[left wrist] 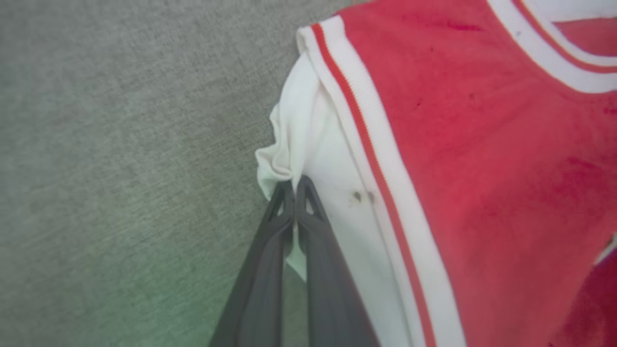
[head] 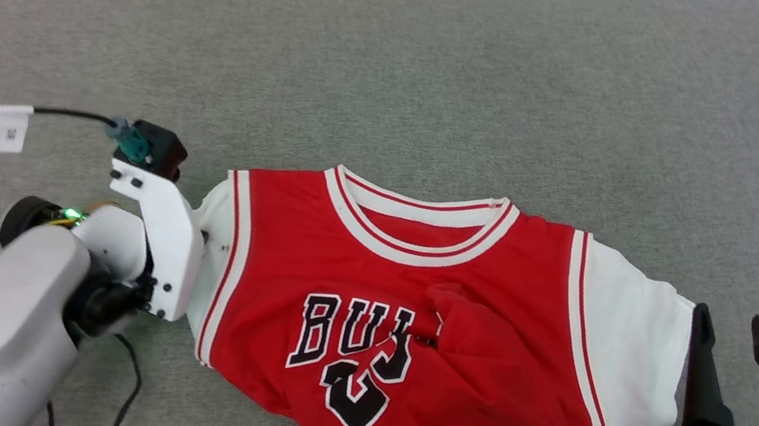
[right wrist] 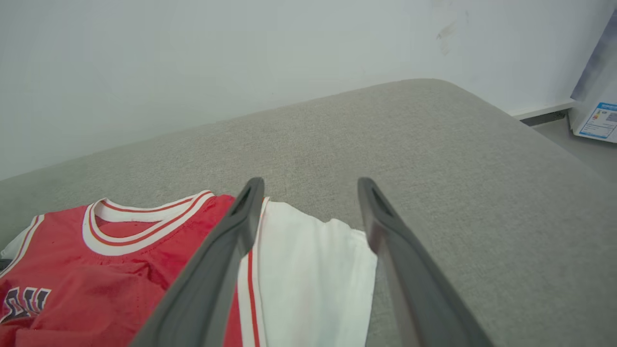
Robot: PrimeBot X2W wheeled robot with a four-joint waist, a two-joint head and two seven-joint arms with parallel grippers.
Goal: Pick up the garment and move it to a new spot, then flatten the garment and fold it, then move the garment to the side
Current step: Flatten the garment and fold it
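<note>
The garment (head: 407, 326), a red jersey with white sleeves and black letters, lies face up on the grey cushion, its lower part bunched and folded over the chest. My left gripper (left wrist: 294, 185) is shut on the garment (left wrist: 434, 168), pinching the edge of its white sleeve (left wrist: 313, 144) at the jersey's left side. In the head view that arm's white wrist (head: 163, 238) hides the fingers. My right gripper (head: 736, 342) stands open just right of the other white sleeve (head: 634, 348). Seen from the right wrist, the right gripper (right wrist: 311, 185) hovers with that sleeve (right wrist: 308, 270) below and between its fingers.
The grey cushioned surface (head: 447, 85) stretches far behind the jersey up to a pale wall (right wrist: 241, 58). A black cable with a white tag (head: 10, 128) runs off to the left from the left wrist. A box with a label (right wrist: 597, 115) stands on the floor beyond the cushion's right corner.
</note>
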